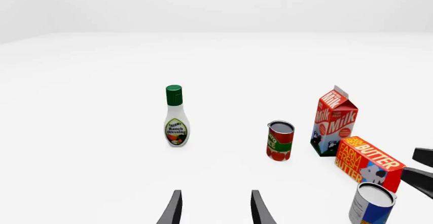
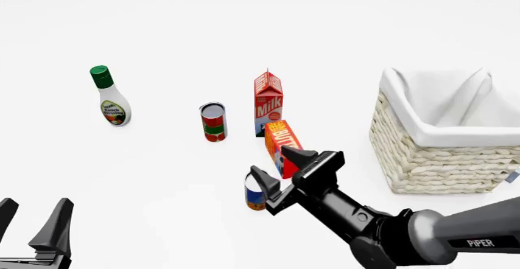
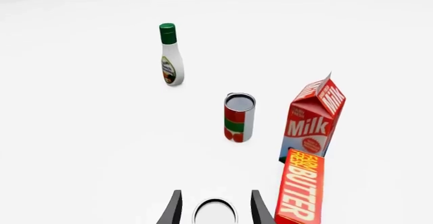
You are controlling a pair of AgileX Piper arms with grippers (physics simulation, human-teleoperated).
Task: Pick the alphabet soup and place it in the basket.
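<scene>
The alphabet soup, a small cylindrical can with a blue upper and orange-brown lower label and a silvery-white top (image 2: 255, 195), stands upright on the white table (image 2: 162, 171) at the lower middle of the front view, partly covered by the right gripper, a black two-fingered claw (image 2: 281, 167). In the right wrist view the can's pale top (image 3: 215, 214) sits at the bottom edge between the two dark fingers (image 3: 172, 210), which stand apart on either side of it; contact cannot be told. The left wrist view shows the same can (image 1: 372, 203) at its lower right corner.

Just behind the can in the front view lies a red and orange butter box (image 2: 281, 145), and behind that stands a red and white milk carton (image 2: 268, 102). To the left of the carton is a red-and-green labelled can (image 2: 214, 122), upright and apart from it. Farther toward the upper left stands a white ranch dressing bottle with a green cap (image 2: 108, 97).

The basket, a large pale woven wicker one with a white cloth lining folded over its rim (image 2: 442, 159), sits at the right of the frame, well apart from the soup can.

The left gripper, also black (image 2: 33, 220), hangs at the lower left corner with its fingers spread and nothing between them
</scene>
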